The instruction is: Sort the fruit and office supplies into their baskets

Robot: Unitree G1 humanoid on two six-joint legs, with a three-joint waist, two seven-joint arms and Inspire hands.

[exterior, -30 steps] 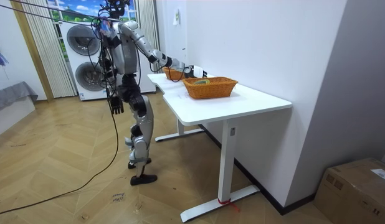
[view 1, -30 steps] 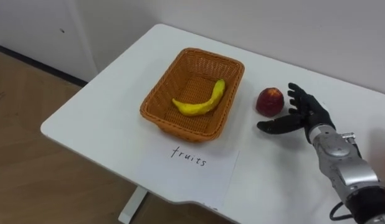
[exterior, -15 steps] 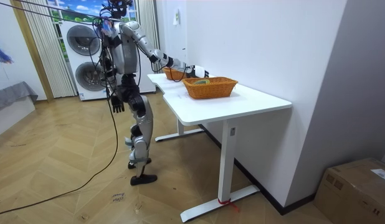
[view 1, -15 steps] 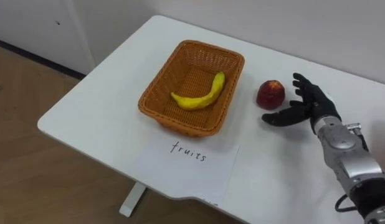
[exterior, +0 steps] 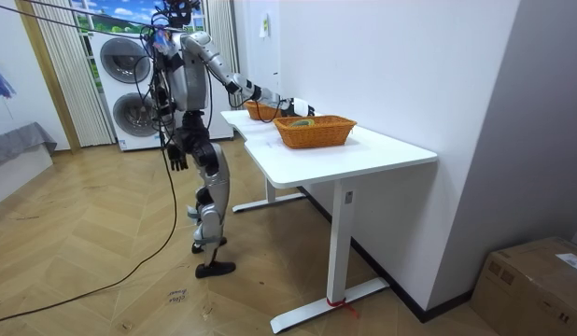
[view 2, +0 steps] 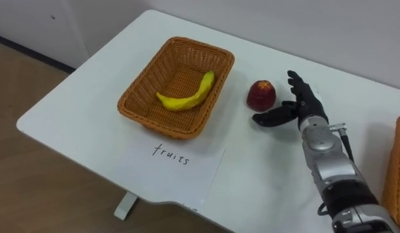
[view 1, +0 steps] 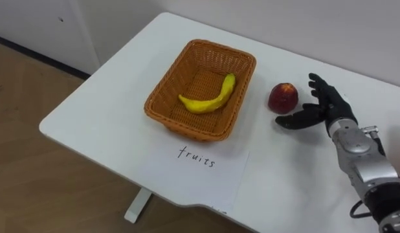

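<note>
White table (exterior: 363,149) by a white wall (exterior: 391,65); herringbone wood floor (exterior: 102,280), stacked washers (exterior: 123,65) behind

The white table (view 1: 103,110) in front of me has a smooth top with rounded corners. A rectangular wicker basket (view 1: 187,128) stands on it towards my left, set at a slant to the near edge. Just beside the basket's near wall lies a white sheet of paper (view 1: 193,171) with a handwritten word, flat on the top and reaching almost to the table's edge. A red apple (view 1: 283,97) sits on the bare top near the basket's right side, not touching it. Far to my right, well apart from these, stands a second wicker basket (view 2: 397,162).
</note>
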